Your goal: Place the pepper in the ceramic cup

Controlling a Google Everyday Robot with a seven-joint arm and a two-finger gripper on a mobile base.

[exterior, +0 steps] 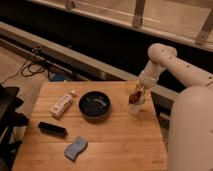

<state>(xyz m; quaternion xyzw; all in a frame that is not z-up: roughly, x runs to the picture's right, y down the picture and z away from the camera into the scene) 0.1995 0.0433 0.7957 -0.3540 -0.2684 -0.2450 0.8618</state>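
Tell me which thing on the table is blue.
The sponge near the front edge; the bowl and bar are black, the packet white. The gripper hangs over the table on its right side.

Gripper (pixel 136 94) above cup (pixel 135 108), right of bowl (pixel 94 105)

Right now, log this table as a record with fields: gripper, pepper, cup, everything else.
gripper: two-finger gripper, well over the table's right side, directly above the cup
pepper: small red pepper at the gripper's tip, over the cup's mouth; not clearly inside
cup: white ceramic cup, upright, right of the bowl
bowl: dark round bowl, table centre
others: white rectangular packet left of bowl; black rectangular block; blue sponge near front edge
surface: light wooden table
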